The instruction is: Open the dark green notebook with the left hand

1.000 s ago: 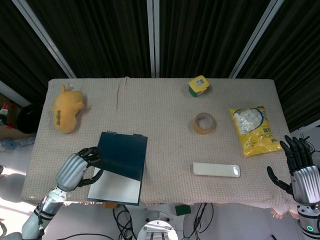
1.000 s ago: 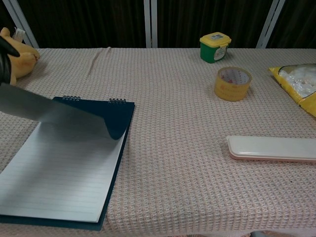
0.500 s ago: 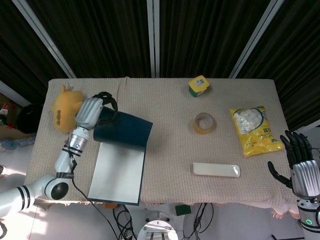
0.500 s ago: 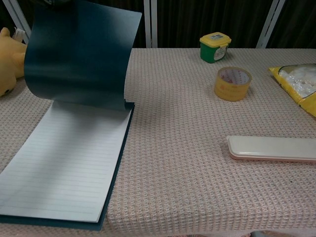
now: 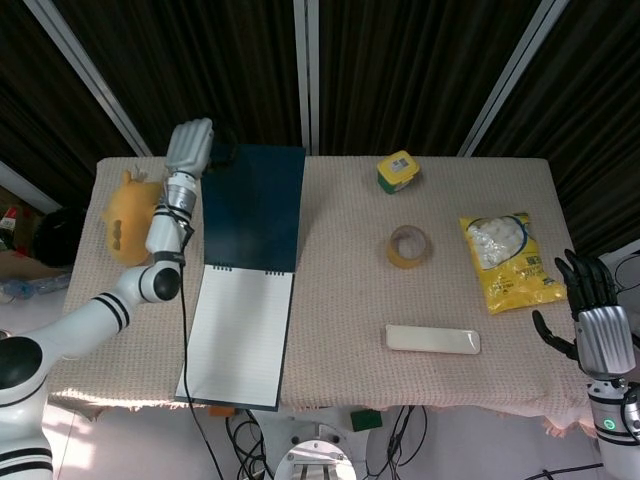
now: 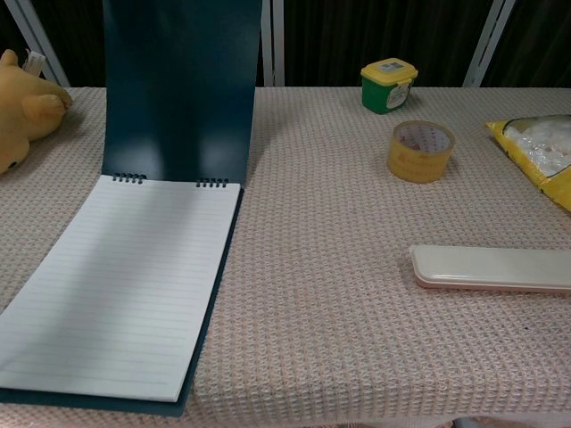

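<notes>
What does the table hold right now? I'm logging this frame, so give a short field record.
notebook: dark green notebook open, lined page showing, cover flipped up past the spiral
left hand: left hand at the cover's far left corner; grip unclear
right hand: right hand off the table's right edge, holding nothing, fingers apart
other items: yellow plush toy, tape roll, green tub, yellow snack bag, white case

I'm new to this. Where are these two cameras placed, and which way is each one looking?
Head view: high above, looking steeply down on the table; shows the left hand at the dark green notebook cover's far corner, the right hand off the table edge.
Chest view: low at the near edge, looking across; no hand shows.
Both share the notebook, tape roll, green jar.
</notes>
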`<state>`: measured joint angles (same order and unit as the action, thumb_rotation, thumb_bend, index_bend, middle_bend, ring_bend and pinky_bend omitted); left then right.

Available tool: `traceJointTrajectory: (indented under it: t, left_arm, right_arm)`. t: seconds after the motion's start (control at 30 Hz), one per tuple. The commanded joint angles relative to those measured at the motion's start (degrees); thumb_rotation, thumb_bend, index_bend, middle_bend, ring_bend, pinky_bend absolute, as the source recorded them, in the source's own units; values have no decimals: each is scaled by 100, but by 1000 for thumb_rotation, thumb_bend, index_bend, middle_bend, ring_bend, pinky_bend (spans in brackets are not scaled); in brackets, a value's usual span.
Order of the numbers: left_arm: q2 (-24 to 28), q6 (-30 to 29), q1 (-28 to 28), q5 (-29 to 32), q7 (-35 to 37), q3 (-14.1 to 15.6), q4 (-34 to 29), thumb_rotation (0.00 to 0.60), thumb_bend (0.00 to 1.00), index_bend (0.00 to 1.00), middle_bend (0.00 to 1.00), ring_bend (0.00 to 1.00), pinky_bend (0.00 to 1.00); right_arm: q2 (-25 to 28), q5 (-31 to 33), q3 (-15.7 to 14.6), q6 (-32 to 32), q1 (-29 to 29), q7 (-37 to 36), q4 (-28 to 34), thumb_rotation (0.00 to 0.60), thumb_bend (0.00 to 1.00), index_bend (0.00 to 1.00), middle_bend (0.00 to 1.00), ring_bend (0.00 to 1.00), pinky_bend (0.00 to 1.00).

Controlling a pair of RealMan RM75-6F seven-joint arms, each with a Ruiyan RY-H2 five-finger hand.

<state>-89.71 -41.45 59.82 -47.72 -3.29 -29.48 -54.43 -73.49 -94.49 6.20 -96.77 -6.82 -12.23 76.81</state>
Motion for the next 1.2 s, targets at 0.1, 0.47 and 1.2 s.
traceJointTrajectory:
  t: [0.1,0.47,1.2]
  left_arm:
    - [-330,-134,82,-296,427,147,489,582,160,66,0,25,194]
    - [815,-1054,-704,-1079,137,629,-1813,262,124,29,0,10,176]
    - [2159,-5435,-5100,-4041,-918,3963,-4219,241,128,39,30,10,166]
  right_arm:
    - [-32,-5,-7,32,-34,-22,-33,600,331,0,0,0,0]
    - [-78,-36,-48,-100,20,-123,-133,600,332,0,0,0,0]
    - [69,-147,-519,-133,399,-59,-366,600,319,0,0,0,0]
